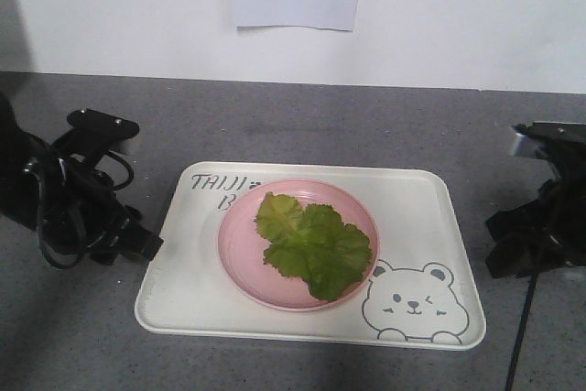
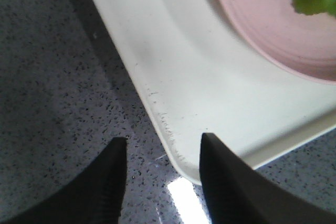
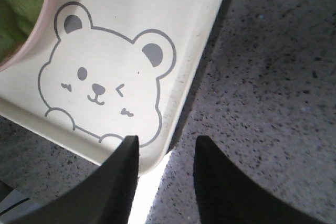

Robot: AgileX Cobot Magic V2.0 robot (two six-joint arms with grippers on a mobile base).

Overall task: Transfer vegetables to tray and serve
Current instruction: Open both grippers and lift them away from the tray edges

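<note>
1. The grey bench [image 1: 302,125] holds the white tray [image 1: 430,217].
2. The pink plate [image 1: 240,254] sits on the tray, vegetables [image 1: 311,244] on it.
3. Left gripper [image 2: 163,174] and right gripper [image 3: 167,169], each with jaws apart, hover by the tray's left and right sides.

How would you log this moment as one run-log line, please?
lettuce on pink plate | plate on tray | left gripper open at tray edge | right gripper open at tray edge
</note>
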